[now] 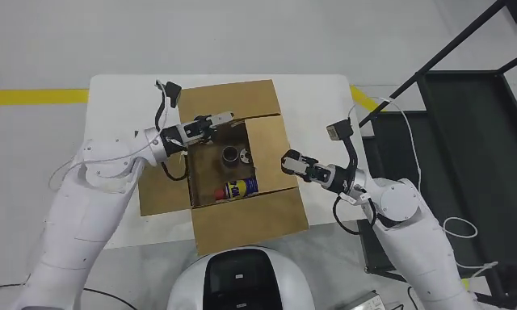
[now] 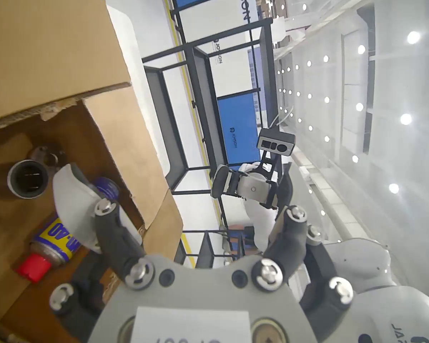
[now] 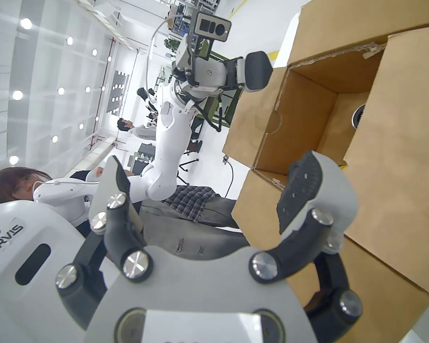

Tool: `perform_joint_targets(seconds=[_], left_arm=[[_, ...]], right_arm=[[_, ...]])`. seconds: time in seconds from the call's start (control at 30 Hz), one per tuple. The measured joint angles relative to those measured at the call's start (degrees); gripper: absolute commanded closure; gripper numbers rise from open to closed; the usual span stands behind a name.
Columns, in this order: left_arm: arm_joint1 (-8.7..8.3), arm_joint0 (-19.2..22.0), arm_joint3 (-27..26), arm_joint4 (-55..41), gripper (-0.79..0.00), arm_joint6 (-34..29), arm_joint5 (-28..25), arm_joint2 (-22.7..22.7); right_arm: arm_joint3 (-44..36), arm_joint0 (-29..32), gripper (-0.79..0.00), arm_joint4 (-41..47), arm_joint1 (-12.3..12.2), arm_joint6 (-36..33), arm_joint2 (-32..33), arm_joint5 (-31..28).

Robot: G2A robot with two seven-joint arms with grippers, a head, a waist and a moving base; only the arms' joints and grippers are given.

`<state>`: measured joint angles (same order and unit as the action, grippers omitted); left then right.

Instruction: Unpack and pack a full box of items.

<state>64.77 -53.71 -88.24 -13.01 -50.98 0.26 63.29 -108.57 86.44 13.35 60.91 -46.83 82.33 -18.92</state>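
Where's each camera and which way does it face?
Top view: above the arms, facing down at table and box; left gripper, right gripper show.
Left wrist view: behind left gripper, facing into box at can and tube.
Right wrist view: behind right gripper, facing box's side.
Shared: box; each wrist view shows the other gripper.

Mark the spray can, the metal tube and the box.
spray can (image 2: 55, 237), left wrist view, on its label.
metal tube (image 2: 28, 179), left wrist view, on its open mouth.
box (image 1: 234, 100), top view, on its far flap.
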Motion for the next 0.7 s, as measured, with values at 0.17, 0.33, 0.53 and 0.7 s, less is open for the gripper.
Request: perform_joint_targets(seconds=[0.17, 0.33, 0.53, 0.7], left_arm=[[0.81, 4.2, 6.2, -1.7, -0.785, -0.1, -0.6, -2.0], [0.79, 4.1, 6.1, -1.7, -0.785, -0.1, -0.5, -1.9], [0.79, 4.1, 6.1, -1.7, -0.785, -0.1, -0.5, -1.9], [0.82, 4.0, 5.8, -1.5, -0.785, 0.2, -0.5, -2.1]], right_arm=[[0.0, 0.0, -0.785, -0.1, 0.0, 0.0, 0.0, 0.0], [0.0, 0.0, -0.785, -0.1, 0.0, 0.0, 0.0, 0.0], [0.0, 0.0, -0.785, -0.1, 0.0, 0.0, 0.0, 0.0], [-0.3, 0.0, -0.785, -0.4, 0.0, -0.1, -0.3, 0.2]])
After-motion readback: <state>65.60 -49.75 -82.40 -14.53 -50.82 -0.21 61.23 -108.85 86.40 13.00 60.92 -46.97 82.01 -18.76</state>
